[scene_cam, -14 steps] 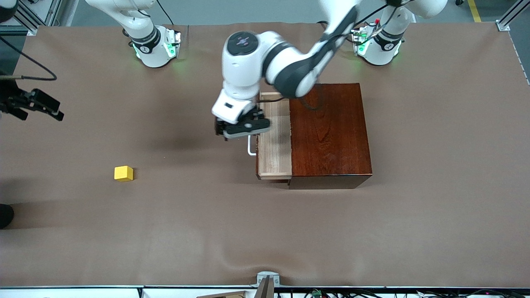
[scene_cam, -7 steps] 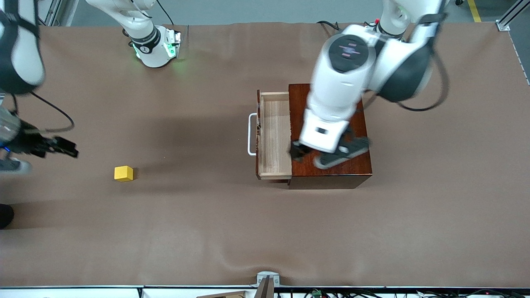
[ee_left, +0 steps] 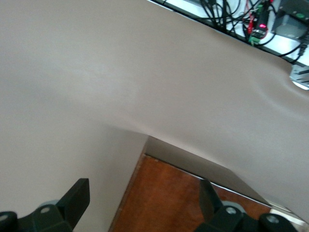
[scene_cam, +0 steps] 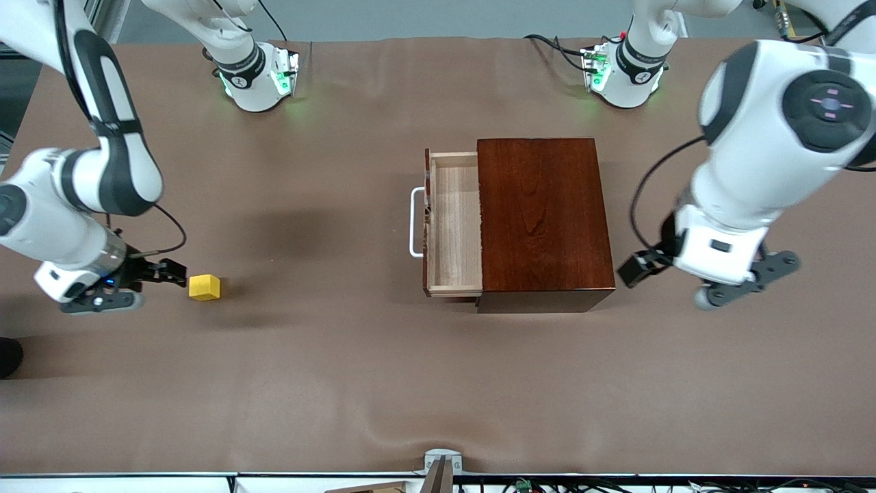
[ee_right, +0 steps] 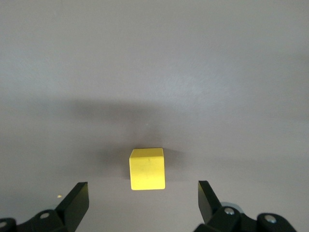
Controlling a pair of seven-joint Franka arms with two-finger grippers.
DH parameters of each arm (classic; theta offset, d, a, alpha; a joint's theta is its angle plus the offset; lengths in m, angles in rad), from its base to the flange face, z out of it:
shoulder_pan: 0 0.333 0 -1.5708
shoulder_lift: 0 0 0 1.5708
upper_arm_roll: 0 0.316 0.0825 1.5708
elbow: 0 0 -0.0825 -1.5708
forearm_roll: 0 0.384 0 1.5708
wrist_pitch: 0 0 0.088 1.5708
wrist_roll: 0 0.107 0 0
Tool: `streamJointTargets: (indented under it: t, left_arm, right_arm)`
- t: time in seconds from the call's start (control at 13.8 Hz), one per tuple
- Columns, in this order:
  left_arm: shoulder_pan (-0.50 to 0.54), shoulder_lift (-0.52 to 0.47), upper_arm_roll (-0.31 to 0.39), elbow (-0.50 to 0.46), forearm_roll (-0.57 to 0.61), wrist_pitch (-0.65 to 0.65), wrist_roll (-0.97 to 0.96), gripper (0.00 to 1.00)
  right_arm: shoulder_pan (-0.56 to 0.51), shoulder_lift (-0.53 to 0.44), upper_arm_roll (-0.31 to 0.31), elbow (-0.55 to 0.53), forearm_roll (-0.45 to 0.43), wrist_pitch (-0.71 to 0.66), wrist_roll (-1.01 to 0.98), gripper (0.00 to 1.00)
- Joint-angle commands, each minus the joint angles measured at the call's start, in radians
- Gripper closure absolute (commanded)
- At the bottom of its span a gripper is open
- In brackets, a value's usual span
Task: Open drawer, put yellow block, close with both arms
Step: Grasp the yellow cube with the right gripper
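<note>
The yellow block [scene_cam: 204, 287] [ee_right: 147, 169] lies on the brown table toward the right arm's end. My right gripper [scene_cam: 171, 272] [ee_right: 142, 200] hovers well above the table near it, open, with the block ahead of its fingertips and not between them. The drawer [scene_cam: 455, 229] stands pulled out of the reddish-brown box [scene_cam: 544, 219] [ee_left: 169, 203], its pale tray bare and its white handle [scene_cam: 415, 222] free. My left gripper [scene_cam: 636, 267] [ee_left: 142, 200] is open and holds nothing. It hovers at the box's corner on the side toward the left arm's end.
A brown cover [scene_cam: 438, 383] spreads over the whole table and wrinkles near the front edge. A metal bracket [scene_cam: 441, 465] and cables [ee_left: 231, 14] sit along that edge. The two green-lit bases [scene_cam: 256, 79] [scene_cam: 619, 75] stand at the back.
My left arm has left the drawer handle and swung over the box to its side toward the left arm's end. My right arm has come down toward the yellow block, still well above it. The drawer stays open.
</note>
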Motion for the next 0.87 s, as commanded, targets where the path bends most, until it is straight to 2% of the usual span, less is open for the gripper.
streamJointTargets:
  t: [0.0, 0.29, 0.8]
  left_arm:
    - [0.058, -0.069, -0.010, -0.080, -0.020, -0.001, 0.090, 0.00]
    - [0.149, -0.170, -0.010, -0.182, -0.020, -0.001, 0.276, 0.00]
    - [0.184, -0.300, -0.005, -0.274, -0.006, -0.063, 0.465, 0.00]
  right_arm:
    - [-0.013, 0.060, 0.009, -0.008, -0.017, 0.038, -0.022, 0.00]
    - [-0.014, 0.116, 0.010, -0.031, -0.018, 0.075, -0.022, 0.00]
    - [-0.031, 0.206, 0.010, -0.034, -0.031, 0.167, -0.025, 0.00]
